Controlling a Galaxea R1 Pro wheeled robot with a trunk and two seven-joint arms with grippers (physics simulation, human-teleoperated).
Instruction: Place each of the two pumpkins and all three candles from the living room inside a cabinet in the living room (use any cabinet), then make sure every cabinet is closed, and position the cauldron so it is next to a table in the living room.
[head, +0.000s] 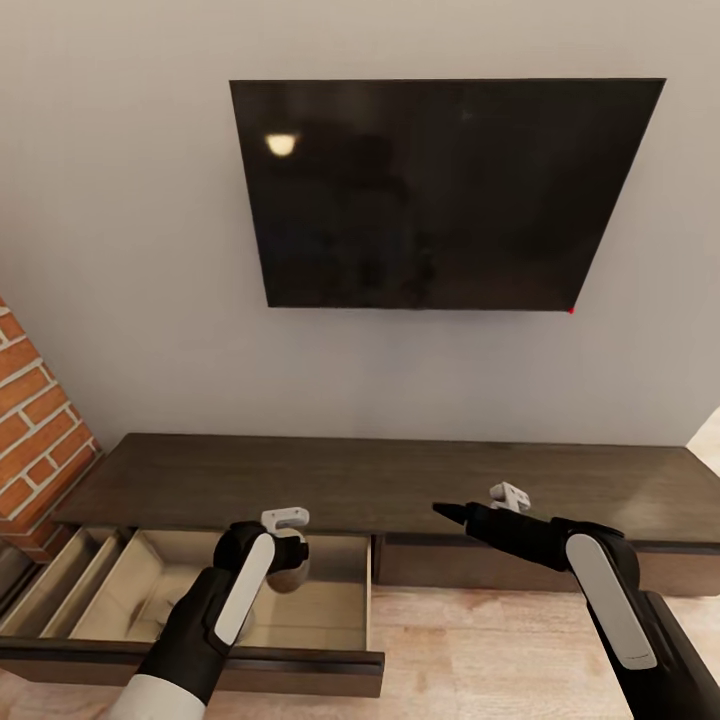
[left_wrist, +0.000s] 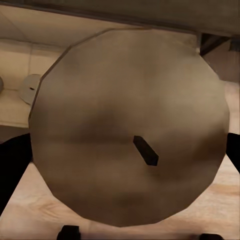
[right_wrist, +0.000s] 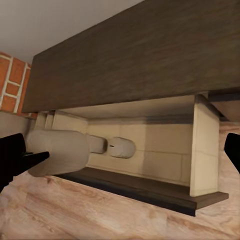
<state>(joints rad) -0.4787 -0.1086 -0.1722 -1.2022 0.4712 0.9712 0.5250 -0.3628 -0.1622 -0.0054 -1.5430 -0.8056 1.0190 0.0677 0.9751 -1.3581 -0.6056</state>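
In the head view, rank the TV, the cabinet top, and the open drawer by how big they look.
1. TV, largest.
2. Cabinet top, or open drawer: they look alike, and the drawer is nearer the camera and partly hidden by the left arm, so I won't rank them.

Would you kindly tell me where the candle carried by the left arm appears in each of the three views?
Head view: the candle is lower centre-left, above the open drawer.
Left wrist view: the candle is the large tan disc at centre, seen end-on with its dark wick.
Right wrist view: the candle is a pale cylinder near the left edge.
Shared landmark: the open drawer.
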